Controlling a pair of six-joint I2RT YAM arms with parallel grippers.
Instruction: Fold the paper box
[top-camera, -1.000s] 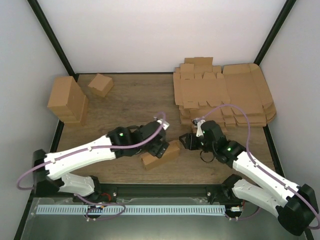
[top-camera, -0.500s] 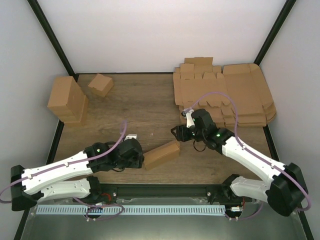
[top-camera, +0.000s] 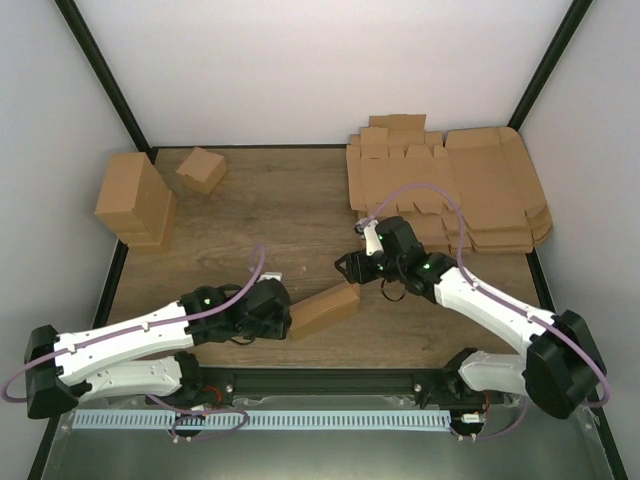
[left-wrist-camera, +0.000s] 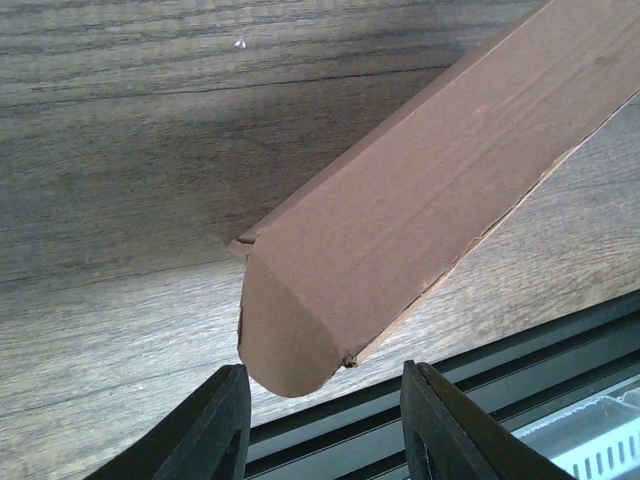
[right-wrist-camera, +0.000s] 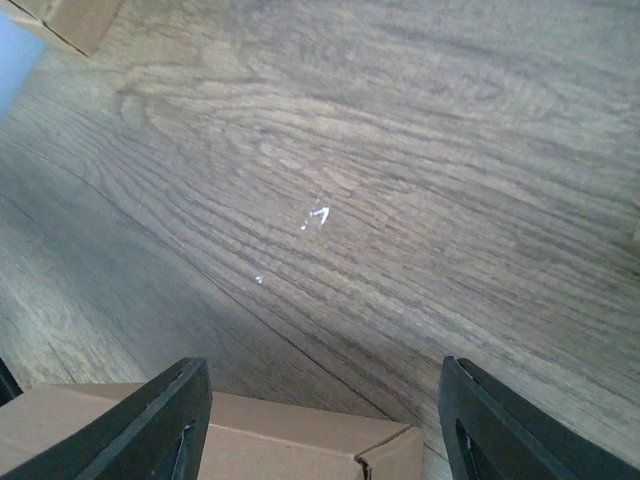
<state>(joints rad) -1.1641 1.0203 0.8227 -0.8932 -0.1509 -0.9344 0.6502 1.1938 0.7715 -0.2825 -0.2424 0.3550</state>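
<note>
**Top view.** The paper box (top-camera: 324, 310) lies on its side on the tabletop (top-camera: 270, 210), near the middle of the near edge. It is folded into a long rectangular carton, its long axis running from near-left to far-right. The left arm (top-camera: 140, 335) reaches in from the left, its wrist at the box's near-left end. The right arm (top-camera: 480, 305) reaches in from the right, its wrist just above the far-right end.

**Left wrist view.** The left fingers (left-wrist-camera: 218, 425) are spread apart and grip nothing. The near-left end of the box (left-wrist-camera: 420, 190) sits just beyond their tips, in line with the gap. That end is closed by a curved flap with a thin slit along one edge. The inside of the box cannot be seen.

**Right wrist view.** The right fingers (right-wrist-camera: 165, 420) are spread wide, with bare tabletop between them. One top edge of the box (right-wrist-camera: 250, 440) crosses the bottom of the view, between the finger bases. Whether the fingers touch it cannot be told.

**Surroundings.** A stack of flat die-cut sheets (top-camera: 445, 195) lies at the far right. At the far left a tall cardboard block (top-camera: 135, 200) stands just beside a small folded carton (top-camera: 201, 169). The carton looks closed, and its contents are not visible.
</note>
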